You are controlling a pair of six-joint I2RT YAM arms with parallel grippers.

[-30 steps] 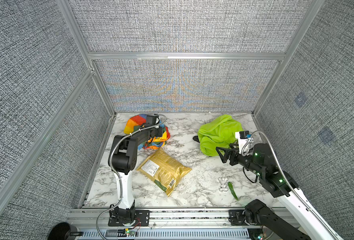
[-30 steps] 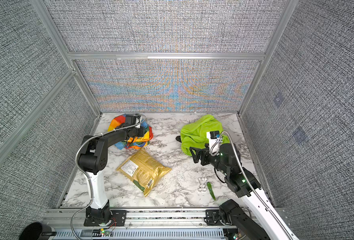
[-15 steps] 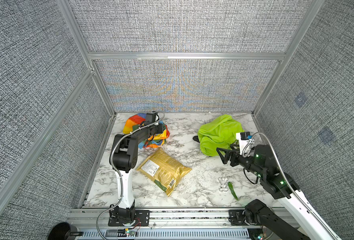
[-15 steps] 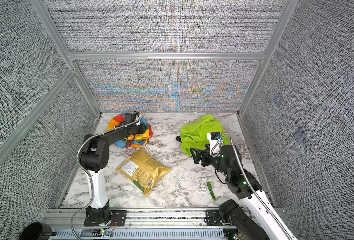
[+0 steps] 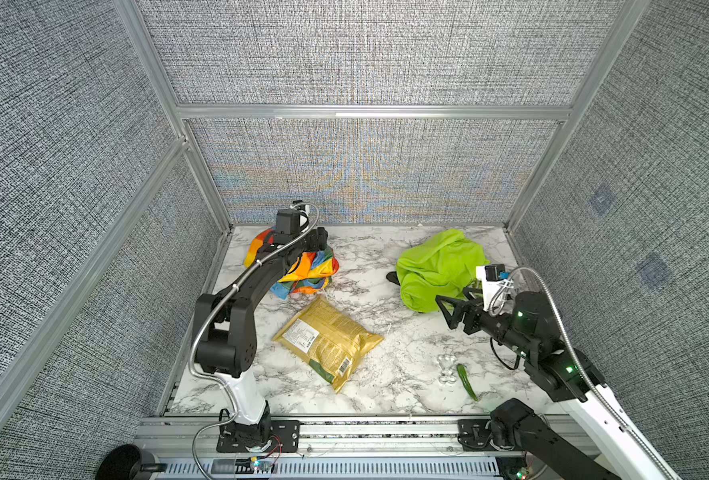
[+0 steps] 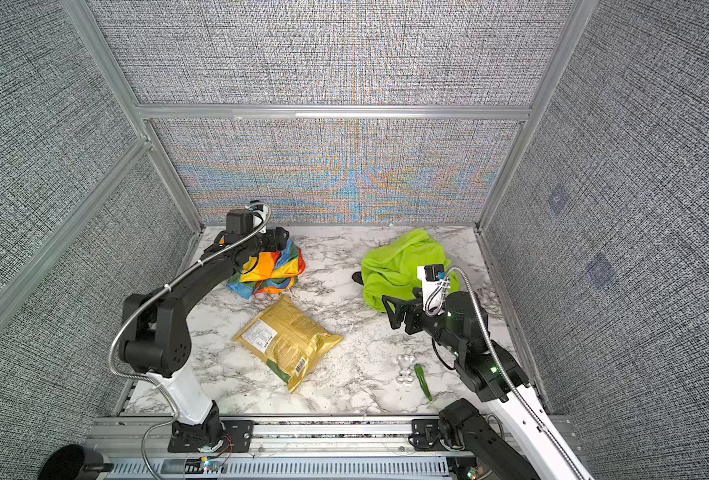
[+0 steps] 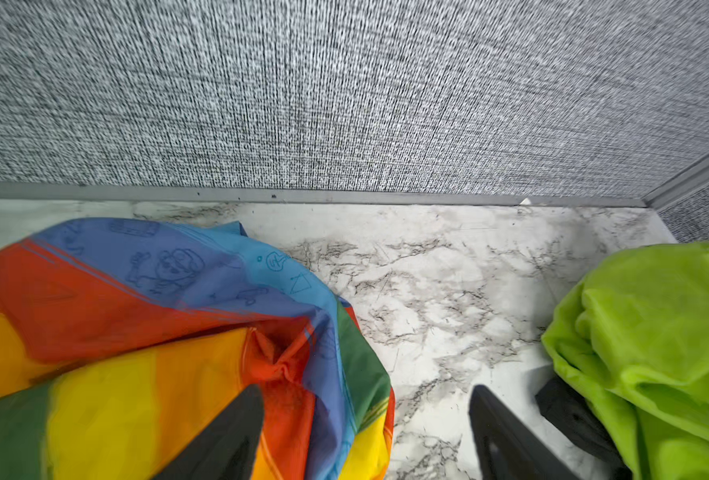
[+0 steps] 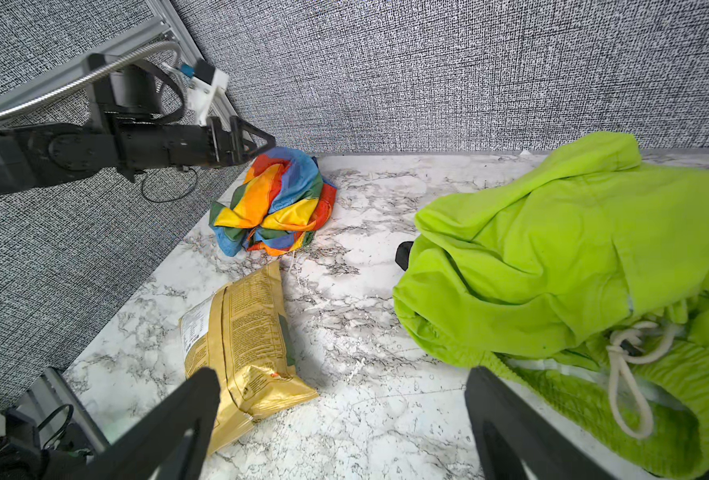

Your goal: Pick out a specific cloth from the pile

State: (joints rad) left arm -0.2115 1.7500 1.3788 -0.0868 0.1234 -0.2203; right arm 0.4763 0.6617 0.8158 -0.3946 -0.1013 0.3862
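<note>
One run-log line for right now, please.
left gripper: open, above rainbow cloth, not gripping | rainbow cloth: on table, apart from lime-green pile | right gripper: open, empty, beside lime-green pile

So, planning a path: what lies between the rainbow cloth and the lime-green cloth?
Bare marble tabletop, in both top views; only a dark cloth corner pokes out at the lime-green cloth, facing the rainbow cloth.

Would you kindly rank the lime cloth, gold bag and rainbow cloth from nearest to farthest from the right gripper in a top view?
1. lime cloth, beside the right gripper.
2. gold bag, table centre.
3. rainbow cloth, far left.
</note>
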